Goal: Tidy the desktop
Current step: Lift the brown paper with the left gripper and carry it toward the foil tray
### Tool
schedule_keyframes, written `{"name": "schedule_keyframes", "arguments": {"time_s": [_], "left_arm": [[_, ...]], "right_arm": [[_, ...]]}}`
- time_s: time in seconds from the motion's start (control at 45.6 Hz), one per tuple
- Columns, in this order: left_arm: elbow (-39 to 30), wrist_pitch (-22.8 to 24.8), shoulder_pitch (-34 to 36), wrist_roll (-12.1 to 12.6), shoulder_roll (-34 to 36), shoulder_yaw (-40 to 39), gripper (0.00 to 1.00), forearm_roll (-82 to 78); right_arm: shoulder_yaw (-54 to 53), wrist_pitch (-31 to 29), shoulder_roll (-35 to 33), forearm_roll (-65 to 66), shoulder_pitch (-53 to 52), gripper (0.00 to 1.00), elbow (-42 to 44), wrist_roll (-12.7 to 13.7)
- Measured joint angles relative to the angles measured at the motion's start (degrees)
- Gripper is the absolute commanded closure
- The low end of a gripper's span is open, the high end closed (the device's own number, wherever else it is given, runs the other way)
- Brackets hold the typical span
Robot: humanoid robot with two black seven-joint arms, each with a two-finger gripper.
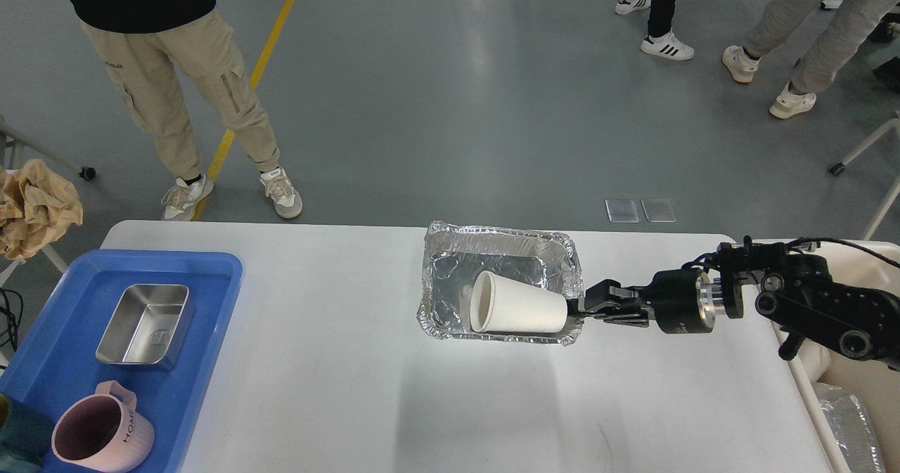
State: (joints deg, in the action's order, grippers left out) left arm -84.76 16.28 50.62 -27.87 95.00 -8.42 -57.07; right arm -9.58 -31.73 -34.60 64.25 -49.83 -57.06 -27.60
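So the desktop [337, 389] fills most of the lower frame, white and a bit glossy, running from the blue tray [211, 332] at lower left across to the right edge. Right arm comes in from the right side, and its gripper [580, 308] is at the right rim of a foil tray [503, 248] sitting center frame. Looks clamped onto that rim, fingers pinched at the tray's lower right corner. The foil tray's shadow falls on the table below it, so it seems lifted off the surface, though I can't say for sure.

Inside the foil tray there's a white paper cup [517, 304] lying on its side, mouth pointing left.

On the blue tray: a steel box [144, 322], open and upright, and nearer the bottom edge a pink mug [102, 434] with its handle toward the top.

Crumpled brown paper [35, 206] sits at the far left, off the table. A beige bin [858, 381] is just beside the table at the right edge, partly behind the arm.

Left arm isn't in frame at all.
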Motion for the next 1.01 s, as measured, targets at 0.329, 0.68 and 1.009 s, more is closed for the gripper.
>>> {"name": "schedule_keyframes", "arguments": {"time_s": [0.329, 0.68, 1.009], "left_arm": [[3.1, 5.4, 10.9, -0.4, -13.3, -2.3, 0.99, -34.4], [3.1, 18.2, 30.2, -2.3, -29.6, -1.8, 0.99, -52.8], [3.5, 25.4, 41.3, -1.7, -50.1, -1.3, 0.98, -58.9]], "right_arm": [[0.1, 0.1, 0.0, 0.0, -0.6, 1.0, -0.8, 0.2], [0.1, 0.1, 0.0, 0.0, -0.9, 1.0, -0.9, 0.2], [0.1, 0.1, 0.2, 0.1, -1.0, 1.0, -0.9, 0.2]]}}
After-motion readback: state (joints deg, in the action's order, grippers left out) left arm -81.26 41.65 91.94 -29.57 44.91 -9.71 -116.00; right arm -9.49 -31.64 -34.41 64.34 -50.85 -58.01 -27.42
